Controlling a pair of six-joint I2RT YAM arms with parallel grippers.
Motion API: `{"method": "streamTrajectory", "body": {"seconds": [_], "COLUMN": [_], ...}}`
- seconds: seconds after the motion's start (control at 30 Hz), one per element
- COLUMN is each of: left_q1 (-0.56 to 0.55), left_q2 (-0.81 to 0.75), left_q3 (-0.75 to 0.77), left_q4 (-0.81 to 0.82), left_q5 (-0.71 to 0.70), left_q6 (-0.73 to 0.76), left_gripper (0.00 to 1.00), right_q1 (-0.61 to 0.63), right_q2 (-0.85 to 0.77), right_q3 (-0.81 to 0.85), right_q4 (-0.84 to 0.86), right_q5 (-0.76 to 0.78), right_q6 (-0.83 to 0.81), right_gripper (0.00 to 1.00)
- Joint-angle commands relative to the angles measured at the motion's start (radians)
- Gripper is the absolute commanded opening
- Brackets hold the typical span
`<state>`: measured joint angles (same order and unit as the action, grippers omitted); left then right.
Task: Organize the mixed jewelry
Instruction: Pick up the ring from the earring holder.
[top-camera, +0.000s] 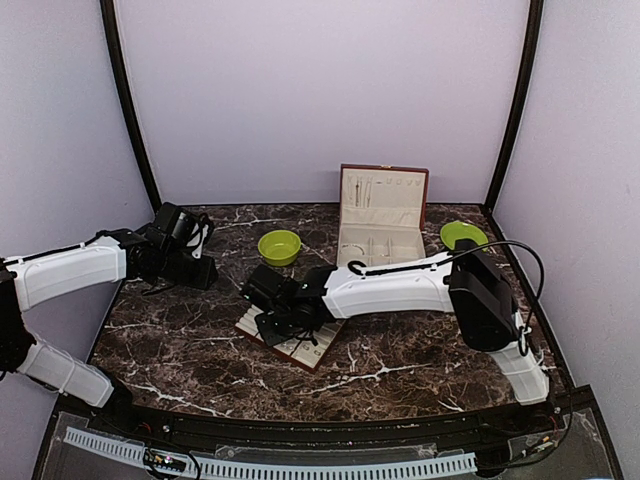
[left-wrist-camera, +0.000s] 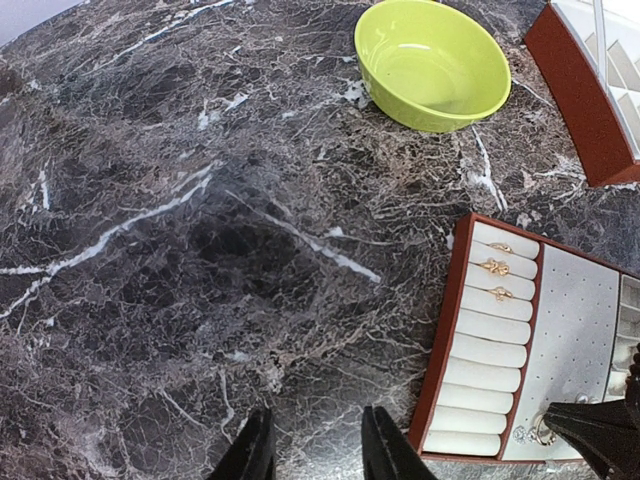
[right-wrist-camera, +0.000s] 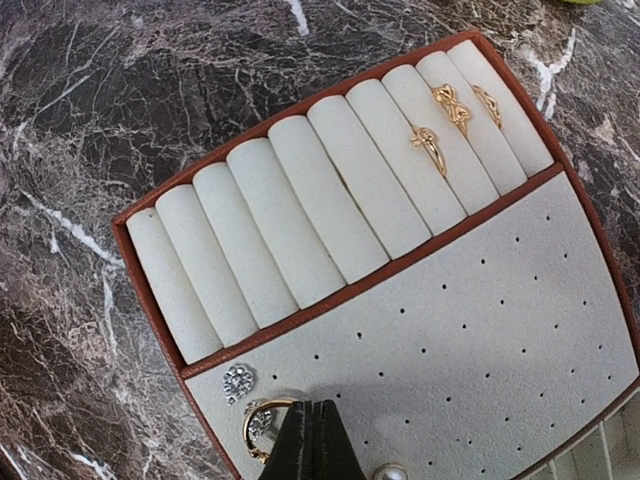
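Observation:
A red-brown tray (right-wrist-camera: 150, 300) with cream ring rolls and a dotted pad lies on the marble. Three gold rings (right-wrist-camera: 428, 145) sit in the rolls at its far end. On the pad's near corner lie a sparkly stud (right-wrist-camera: 238, 382), a pearl (right-wrist-camera: 388, 472) and a gold ring (right-wrist-camera: 262, 404). My right gripper (right-wrist-camera: 312, 408) is shut, its tips pinching that ring's band. In the top view it (top-camera: 268, 320) is over the tray (top-camera: 300, 348). My left gripper (left-wrist-camera: 315, 445) is open over bare marble left of the tray (left-wrist-camera: 440, 350), holding nothing.
An open red-brown jewelry box (top-camera: 380, 215) stands at the back, with a lime-green bowl (top-camera: 279, 246) to its left and a green plate (top-camera: 462, 234) to its right. The bowl (left-wrist-camera: 432, 62) looks empty in the left wrist view.

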<state>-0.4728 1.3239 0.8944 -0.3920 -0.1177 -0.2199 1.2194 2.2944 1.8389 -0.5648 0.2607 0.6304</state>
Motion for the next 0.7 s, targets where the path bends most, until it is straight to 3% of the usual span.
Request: {"method": "streamTrajectory", "body": {"seconds": [0.0, 0.4, 0.53, 0.67], "left_q1": [0.007, 0.007, 0.005, -0.002], "left_q2": [-0.024, -0.041, -0.057, -0.086], "left_q3": [0.003, -0.011, -0.047, -0.104], "left_q4": [-0.01, 0.029, 0.085, 0.186], "left_q5": [-0.013, 0.063, 0.189, 0.382], "left_q6": [0.007, 0.008, -0.047, -0.213], "left_gripper": [0.32, 0.32, 0.32, 0.34], "right_q1": [0.007, -0.017, -0.023, -0.031], "right_q2": [-0.069, -0.178, -0.203, -0.261], "right_q3": [-0.029, -0.114, -0.146, -0.214], "right_q4": [0.03, 0.142, 0.152, 0.192], "right_q5": [0.01, -0.028, -0.017, -0.004], "right_q6": [0.011, 0.021, 0.0, -0.043], "right_gripper": [0.0, 0.0, 0.0, 0.0]}}
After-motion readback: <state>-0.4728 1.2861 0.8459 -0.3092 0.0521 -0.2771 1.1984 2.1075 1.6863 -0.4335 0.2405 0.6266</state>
